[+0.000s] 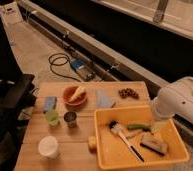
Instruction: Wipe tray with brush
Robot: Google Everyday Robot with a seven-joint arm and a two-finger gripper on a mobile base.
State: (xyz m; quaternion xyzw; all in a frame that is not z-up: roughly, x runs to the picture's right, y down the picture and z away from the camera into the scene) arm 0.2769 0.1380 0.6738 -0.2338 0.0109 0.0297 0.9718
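the tray fills the lower right of the frame, on a wooden table. the brush lies loose on the tray floor, left of centre, with its black head toward the upper left and its thin handle running toward the lower right. a green stick lies just above it and a tan-topped scrubber to its right. the white arm comes in from the right edge. the gripper hangs over the tray's upper right corner, fingers apart with nothing between them. an orange bowl, a metal cup and a white cup stand left of the tray.
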